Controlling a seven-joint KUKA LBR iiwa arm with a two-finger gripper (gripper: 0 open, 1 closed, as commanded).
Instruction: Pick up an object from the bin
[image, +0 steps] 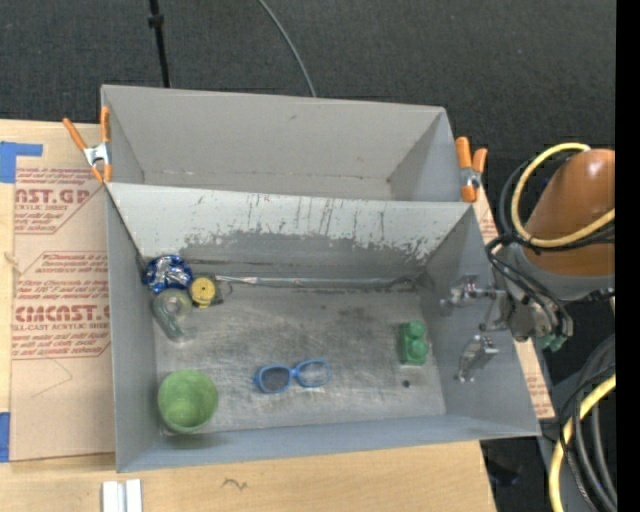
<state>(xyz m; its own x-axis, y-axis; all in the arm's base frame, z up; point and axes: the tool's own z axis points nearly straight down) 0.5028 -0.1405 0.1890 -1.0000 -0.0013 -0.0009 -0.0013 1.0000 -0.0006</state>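
From above, the pincer (468, 328) hangs against the right wall of the grey metal bin (300, 135), its two fingers apart with nothing between them. Just to its left on the bin floor lies a small green plastic block (412, 342). Blue plastic sunglasses (290, 376) lie mid-floor near the front. A round green cup (187, 400) sits in the front left corner.
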